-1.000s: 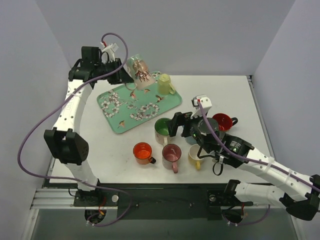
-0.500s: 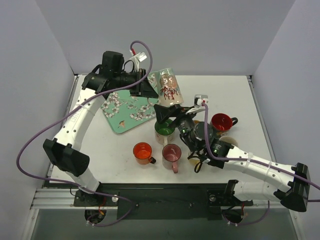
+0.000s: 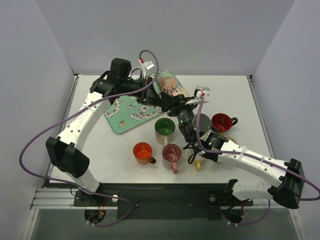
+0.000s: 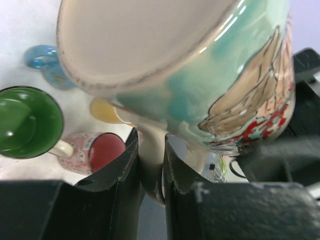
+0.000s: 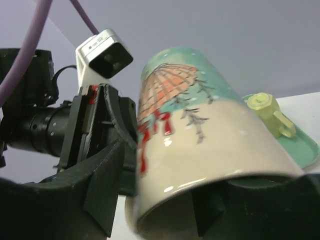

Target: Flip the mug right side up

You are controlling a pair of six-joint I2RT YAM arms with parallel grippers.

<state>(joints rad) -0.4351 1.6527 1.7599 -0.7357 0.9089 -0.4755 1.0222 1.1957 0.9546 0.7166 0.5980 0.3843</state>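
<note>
The mug [image 3: 170, 85], teal and cream with a painted seashell, hangs tilted in the air over the table's back middle. In the left wrist view its flat base [image 4: 150, 45] faces the camera. My left gripper [image 3: 156, 98] is shut on the mug's cream handle [image 4: 150, 165], which is pinched between both fingers [image 4: 122, 170]. In the right wrist view the mug [image 5: 200, 130] points its open mouth down toward the camera. My right gripper [image 5: 160, 200] straddles the rim's wall, with one finger [image 5: 102, 185] outside, a thin gap from the mug, and the other inside the mouth.
A floral green tray [image 3: 122, 117] lies at the back left, with a small yellow-green cup [image 5: 265, 107] on it. Below the mug stand a green mug [image 3: 164, 127], an orange mug [image 3: 142, 151], a pink mug [image 3: 171, 152], a yellow mug [image 3: 195, 159] and a red mug [image 3: 221, 121].
My left arm carried the mug rightward off the tray area to mid-table. My right gripper rose from the standing mugs to the mug's mouth, and its jaws have narrowed around the rim.
</note>
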